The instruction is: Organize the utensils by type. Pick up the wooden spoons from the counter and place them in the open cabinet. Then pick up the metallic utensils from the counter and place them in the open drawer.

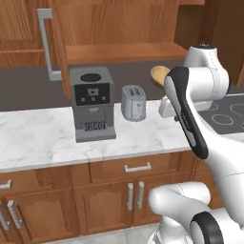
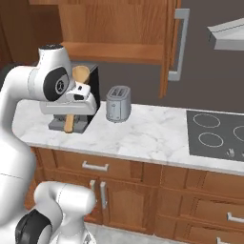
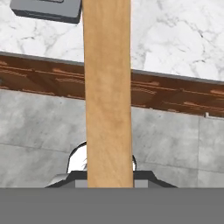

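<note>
A wooden spoon [image 2: 75, 97] is held in the claw [image 2: 76, 102], which is clenched on the darker handle; the pale bowl [image 1: 160, 75] points up and the handle hangs below the hand, well above the desk [image 2: 147, 133]. In the hand view the handle [image 3: 108, 87] runs straight out from between the fingers. The spoon is judged to be light, stiff and not fragile; smooth wood may slip or pivot in a narrow grip, so a hold near the middle of the handle is judged steadier than one at its end.

The marble desk looks flat, hard and smooth. A coffee machine [image 1: 92, 102] and a toaster [image 1: 133, 103] stand toward its rear edge, and a cooktop [image 2: 217, 133] is set into its right end. Above the rear edge the cabinet [image 1: 119, 50] stands open, its shelf bare where it can be seen and its door [image 1: 56, 45] swung out with a long bar handle. The door edge is judged the main obstacle on the way to the shelf.
</note>
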Available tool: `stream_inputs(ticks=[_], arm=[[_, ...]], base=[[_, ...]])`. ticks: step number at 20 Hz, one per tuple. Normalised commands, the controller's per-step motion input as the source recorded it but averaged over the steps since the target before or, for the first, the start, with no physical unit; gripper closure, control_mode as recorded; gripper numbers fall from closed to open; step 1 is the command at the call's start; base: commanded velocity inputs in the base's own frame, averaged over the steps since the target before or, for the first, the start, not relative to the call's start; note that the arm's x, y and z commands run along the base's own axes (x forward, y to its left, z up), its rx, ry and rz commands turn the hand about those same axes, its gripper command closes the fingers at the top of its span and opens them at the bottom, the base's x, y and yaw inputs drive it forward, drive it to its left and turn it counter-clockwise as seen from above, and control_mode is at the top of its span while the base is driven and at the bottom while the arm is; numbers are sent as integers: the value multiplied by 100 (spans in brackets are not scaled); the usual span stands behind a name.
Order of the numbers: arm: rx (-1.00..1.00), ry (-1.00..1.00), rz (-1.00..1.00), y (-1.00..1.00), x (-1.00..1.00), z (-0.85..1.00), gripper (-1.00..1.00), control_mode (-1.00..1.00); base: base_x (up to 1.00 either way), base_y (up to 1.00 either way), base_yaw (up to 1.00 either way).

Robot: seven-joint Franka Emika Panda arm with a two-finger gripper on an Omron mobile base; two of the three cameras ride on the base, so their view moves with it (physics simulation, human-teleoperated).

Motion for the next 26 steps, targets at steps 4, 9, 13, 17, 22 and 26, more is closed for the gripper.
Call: stream_inputs(ticks=[4, 9, 13, 17, 22, 26], arm=[[0, 0, 0, 0, 0, 0, 100, 100], [0, 0, 0, 0, 0, 0, 100, 100], [0, 0, 0, 0, 0, 0, 100, 100], [0, 0, 0, 0, 0, 0, 100, 100], [0, 0, 0, 0, 0, 0, 100, 100], [0, 0, 0, 0, 0, 0, 100, 100]], base=[[81, 0, -10], [81, 0, -3], [72, 0, 0], [60, 0, 0], [20, 0, -1], [0, 0, 0]])
